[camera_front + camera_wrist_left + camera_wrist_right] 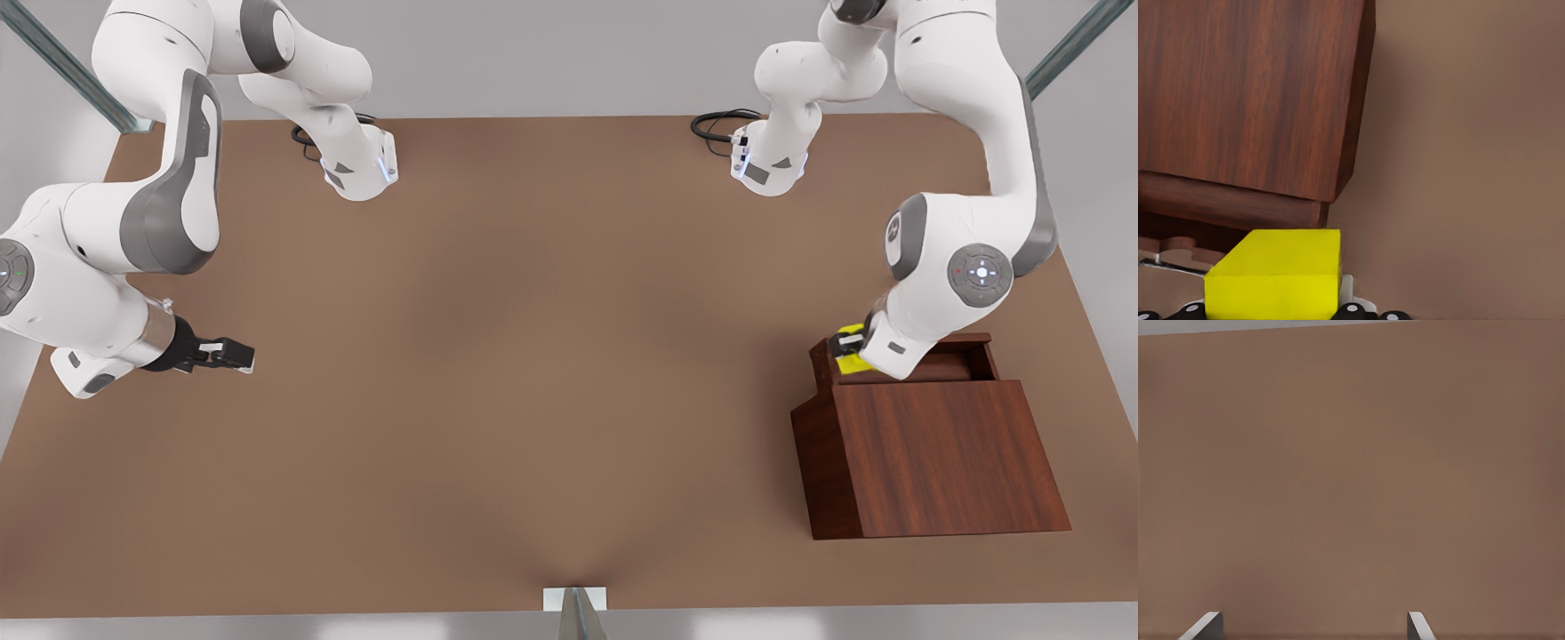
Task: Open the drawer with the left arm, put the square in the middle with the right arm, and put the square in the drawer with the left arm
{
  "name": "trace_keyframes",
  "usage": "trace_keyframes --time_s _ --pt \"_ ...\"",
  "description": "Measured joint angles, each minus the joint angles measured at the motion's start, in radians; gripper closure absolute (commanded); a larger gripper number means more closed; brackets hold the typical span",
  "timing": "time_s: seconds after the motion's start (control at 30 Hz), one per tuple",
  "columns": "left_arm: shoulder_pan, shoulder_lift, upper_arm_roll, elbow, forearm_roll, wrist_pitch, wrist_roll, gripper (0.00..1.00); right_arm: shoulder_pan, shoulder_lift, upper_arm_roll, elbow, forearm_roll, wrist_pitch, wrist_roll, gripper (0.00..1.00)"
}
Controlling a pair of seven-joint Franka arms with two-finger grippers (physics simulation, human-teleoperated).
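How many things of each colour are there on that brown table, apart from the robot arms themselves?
Yellow: 1, the square, held in the left gripper over the open drawer.
Dark reddish-brown: 1, the wooden box with that drawer.
Total: 2.
The right gripper waits open over the table.

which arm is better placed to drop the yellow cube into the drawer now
Left. Its end effector already holds the yellow cube at the open drawer. The right end effector waits open, far across the table.
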Motion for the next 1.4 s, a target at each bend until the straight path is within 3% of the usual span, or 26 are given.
trace_keyframes --time_s 0.23,0.63,1.33,1.37,1.4 --pt "0.116 -0.003 0.010 -0.097 0.008 0.041 -0.059 0.31 -0.001 0.001 0.000 0.000 0.000 0.000 0.000 0.00" --pt "0.191 0.002 0.009 -0.204 0.047 0.170 0.039 0.30 -0.002 0.002 0.000 0.000 0.001 0.001 -0.002 0.00" --pt "0.233 0.027 0.010 -0.205 0.080 0.289 0.276 0.30 -0.003 0.003 -0.002 0.000 0.002 0.001 -0.005 0.00" --pt "0.233 0.028 0.010 -0.205 0.084 0.290 0.285 0.08 -0.002 0.003 -0.003 0.000 0.001 0.001 -0.005 0.00" --pt "0.234 0.030 0.010 -0.205 0.085 0.291 0.293 0.00 -0.002 0.003 -0.003 0.000 0.001 0.001 -0.005 0.00"
